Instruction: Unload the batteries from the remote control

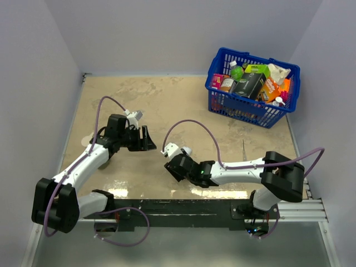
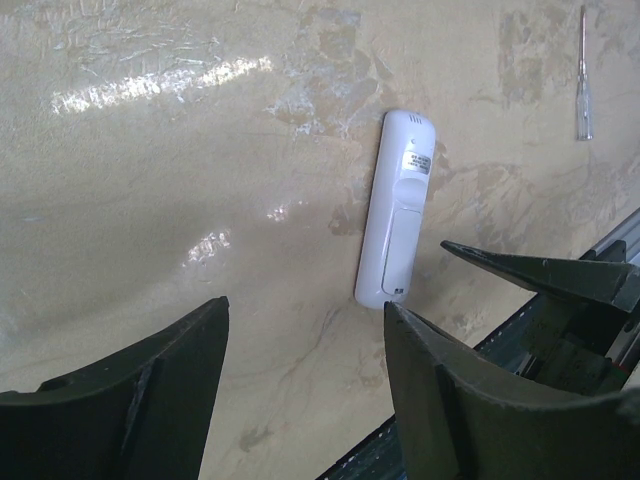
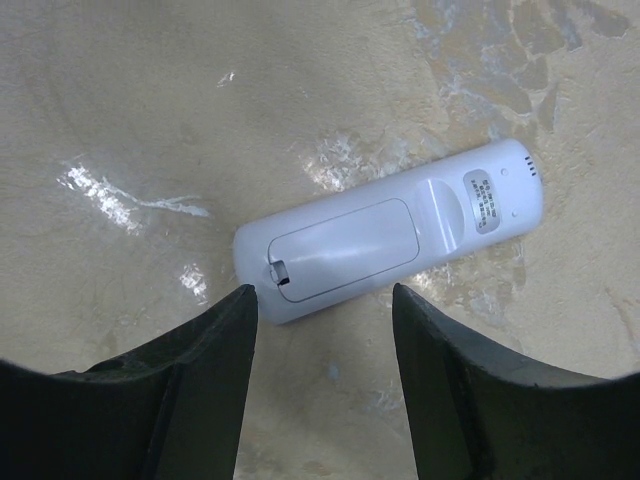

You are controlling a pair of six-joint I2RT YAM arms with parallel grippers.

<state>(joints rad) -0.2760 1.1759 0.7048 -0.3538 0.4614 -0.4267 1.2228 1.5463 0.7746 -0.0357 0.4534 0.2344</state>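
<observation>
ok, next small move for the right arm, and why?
Probably lower the right gripper onto the latch end of the battery cover to slide it off: the remote control lies back-up, cover still shut, open jaws hovering empty just beside that end.

The remote control [image 3: 390, 235] is a slim white handset that lies flat on the beige tabletop [image 3: 120, 100] with its back side up, the battery cover [image 3: 345, 250] closed in place on one half and a small grey label [image 3: 485, 200] near the other end.
</observation>
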